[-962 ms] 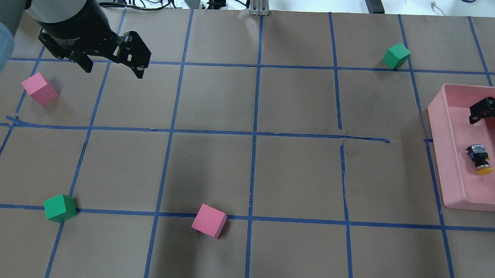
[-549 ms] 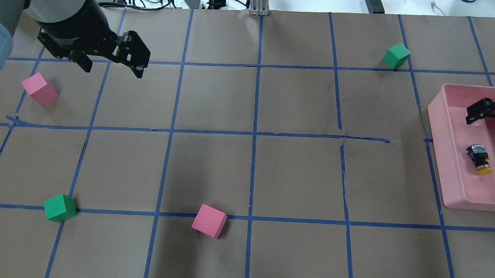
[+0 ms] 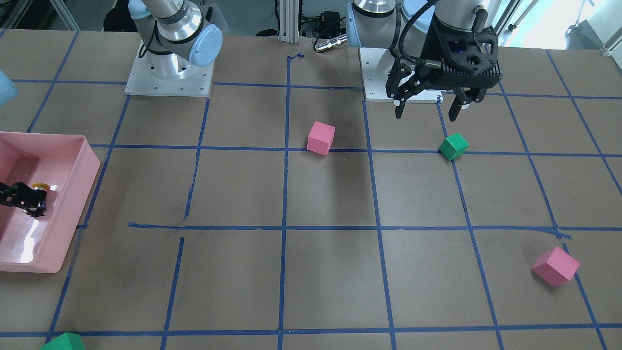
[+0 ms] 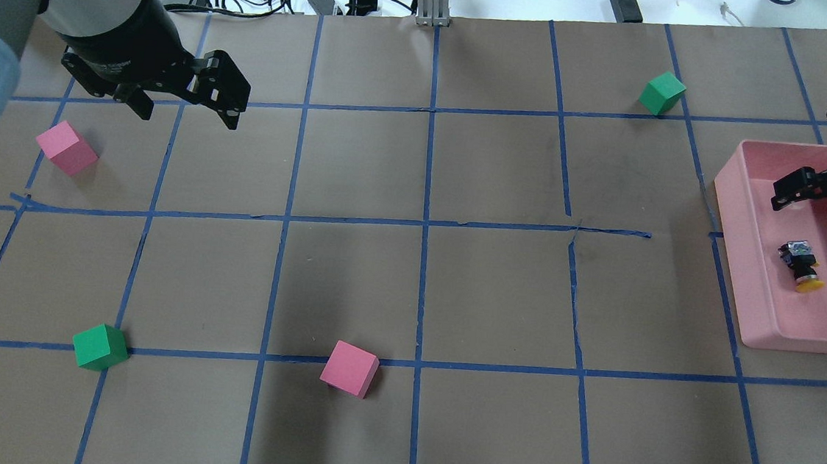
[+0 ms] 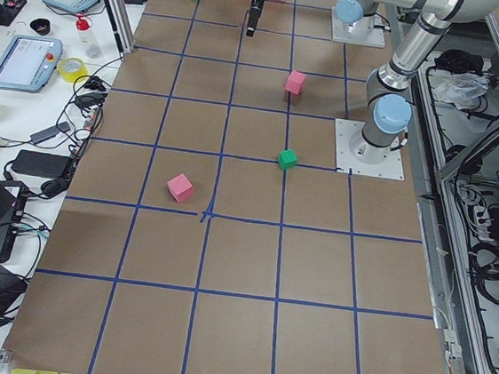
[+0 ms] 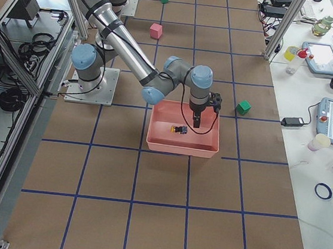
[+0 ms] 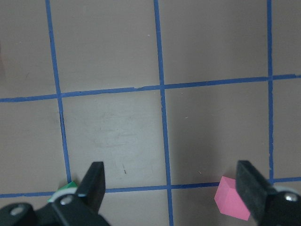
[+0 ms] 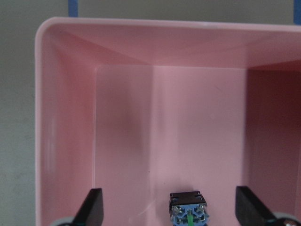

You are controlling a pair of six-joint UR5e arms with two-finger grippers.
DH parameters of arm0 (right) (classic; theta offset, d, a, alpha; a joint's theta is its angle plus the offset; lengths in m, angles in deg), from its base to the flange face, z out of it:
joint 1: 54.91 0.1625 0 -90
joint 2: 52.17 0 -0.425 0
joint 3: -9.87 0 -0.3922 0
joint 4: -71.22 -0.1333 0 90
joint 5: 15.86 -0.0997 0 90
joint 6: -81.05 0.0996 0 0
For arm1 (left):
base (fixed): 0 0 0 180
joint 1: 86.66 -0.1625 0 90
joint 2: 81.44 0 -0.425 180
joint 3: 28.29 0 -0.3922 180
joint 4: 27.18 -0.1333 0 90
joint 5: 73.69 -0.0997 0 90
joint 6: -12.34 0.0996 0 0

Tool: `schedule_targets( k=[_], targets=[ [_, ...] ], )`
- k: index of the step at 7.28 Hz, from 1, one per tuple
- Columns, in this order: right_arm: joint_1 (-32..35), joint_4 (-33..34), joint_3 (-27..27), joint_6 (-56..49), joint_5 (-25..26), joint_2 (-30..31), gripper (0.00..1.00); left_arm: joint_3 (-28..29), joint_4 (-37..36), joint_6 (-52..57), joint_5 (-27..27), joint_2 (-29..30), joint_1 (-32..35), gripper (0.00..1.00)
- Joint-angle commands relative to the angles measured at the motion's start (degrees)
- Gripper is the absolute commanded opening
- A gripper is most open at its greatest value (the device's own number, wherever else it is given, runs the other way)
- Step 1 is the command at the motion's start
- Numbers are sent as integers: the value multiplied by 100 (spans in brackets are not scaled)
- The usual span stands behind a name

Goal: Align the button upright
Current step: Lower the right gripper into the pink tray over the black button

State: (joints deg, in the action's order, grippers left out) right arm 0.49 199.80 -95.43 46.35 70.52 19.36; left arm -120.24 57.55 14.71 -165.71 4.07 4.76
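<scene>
The button (image 4: 800,266) lies on its side on the floor of the pink tray (image 4: 736,213), yellow cap toward the robot, silvery base away. It also shows in the right side view (image 6: 181,129), and its base shows at the bottom of the right wrist view (image 8: 188,209). My right gripper (image 4: 811,198) hangs open and empty over the tray's far part, just beyond the button, not touching it. My left gripper (image 4: 188,117) is open and empty above the table's far left, with nothing between its fingers (image 7: 96,179).
A pink cube (image 4: 66,148) lies just left of the left gripper, another pink cube (image 4: 349,368) at near centre. One green cube (image 4: 100,346) sits near left, another (image 4: 662,93) far right beside the tray. Cables and gear line the far edge.
My right gripper has shifted a little left and lower over the tray, still open. The button has not moved. The left gripper has barely moved.
</scene>
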Motion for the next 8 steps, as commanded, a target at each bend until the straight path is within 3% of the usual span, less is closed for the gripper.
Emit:
schedule_targets(
  k=[1, 8],
  targets=[
    [-3, 113, 0, 7, 63, -121, 99, 2, 0, 0, 9, 0, 8, 100],
    [-214, 141, -18, -371, 152, -482, 100, 2, 0, 0, 0, 0, 8, 100]
  ],
)
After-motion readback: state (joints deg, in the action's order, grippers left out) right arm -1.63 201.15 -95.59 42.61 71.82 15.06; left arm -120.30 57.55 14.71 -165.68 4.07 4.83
